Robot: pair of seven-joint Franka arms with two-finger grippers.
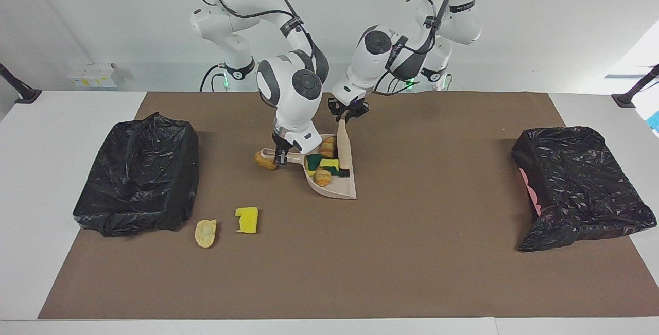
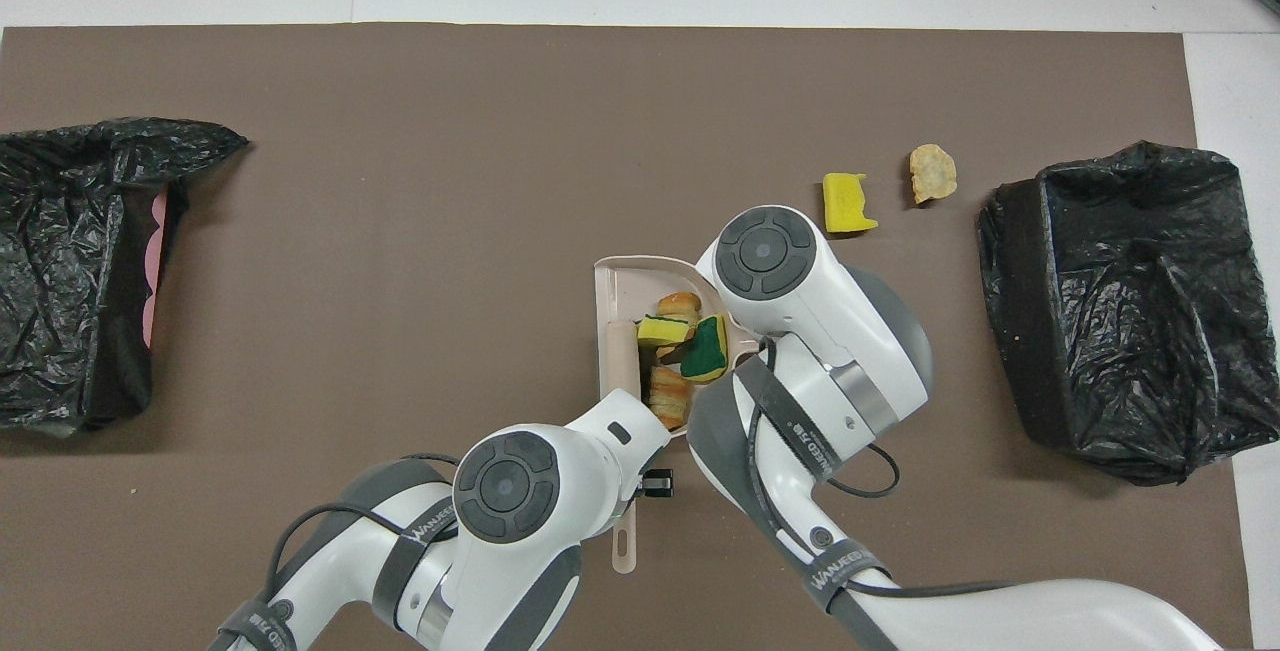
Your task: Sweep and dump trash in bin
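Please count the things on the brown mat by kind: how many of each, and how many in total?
Sponge pieces: 3
Bread-like chunks: 4
Bins: 2
Dustpan: 1
Brush: 1
Total: 11

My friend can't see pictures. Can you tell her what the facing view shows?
The left gripper holds a brush over a beige dustpan full of scraps, and the right gripper holds the dustpan's handle. Three scraps lie on the brown mat, and a black-bagged bin sits at each end.
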